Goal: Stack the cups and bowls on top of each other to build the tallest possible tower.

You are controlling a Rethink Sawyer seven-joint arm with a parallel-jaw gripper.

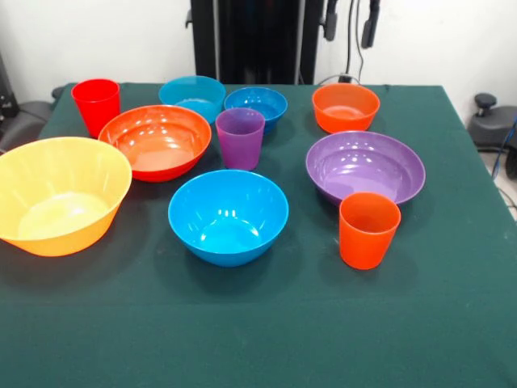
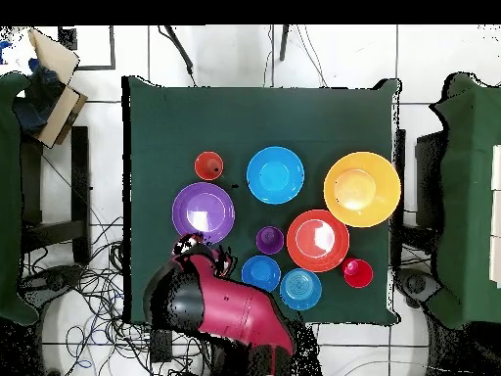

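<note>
Nothing is stacked; all cups and bowls stand apart on the green table (image 1: 258,331). At the back stand the red cup (image 1: 95,103), small teal bowl (image 1: 192,95), small blue bowl (image 1: 255,105) and small orange bowl (image 1: 346,107). The large orange-red bowl (image 1: 155,141), purple cup (image 1: 240,137) and wide purple bowl (image 1: 365,167) stand mid-table. The large yellow-orange bowl (image 1: 58,194), medium blue bowl (image 1: 228,216) and orange cup (image 1: 369,229) stand nearest. My gripper (image 1: 350,23) shows only two dark fingertips at the top edge, apart and empty, above the small orange bowl.
In the overhead view the red arm (image 2: 230,308) reaches over the table's near-left corner and hides the small orange bowl. Other green tables (image 2: 470,196) stand at both sides. Cables lie on the floor around the base.
</note>
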